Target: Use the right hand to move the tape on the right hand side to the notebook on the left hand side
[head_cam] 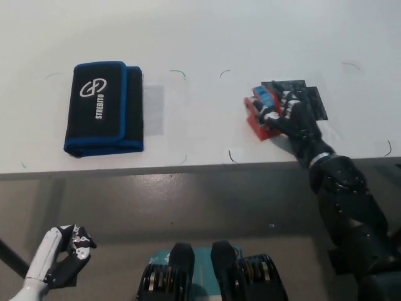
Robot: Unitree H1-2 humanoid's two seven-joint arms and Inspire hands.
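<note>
Moving tape [263, 111], right hand [289, 116]

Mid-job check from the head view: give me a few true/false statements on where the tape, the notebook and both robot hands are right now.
1. The right robot hand is touching the tape. True.
2. The tape already lies on the notebook. False: it is far to the right of it, with bare table between them.
3. The left robot hand is gripping the notebook. False: it hangs below the table edge at lower left, holding nothing.
4. A dark mat shows on the table just right of the tape. True.
5. The notebook is red. False: it is black with a blue border.
</note>
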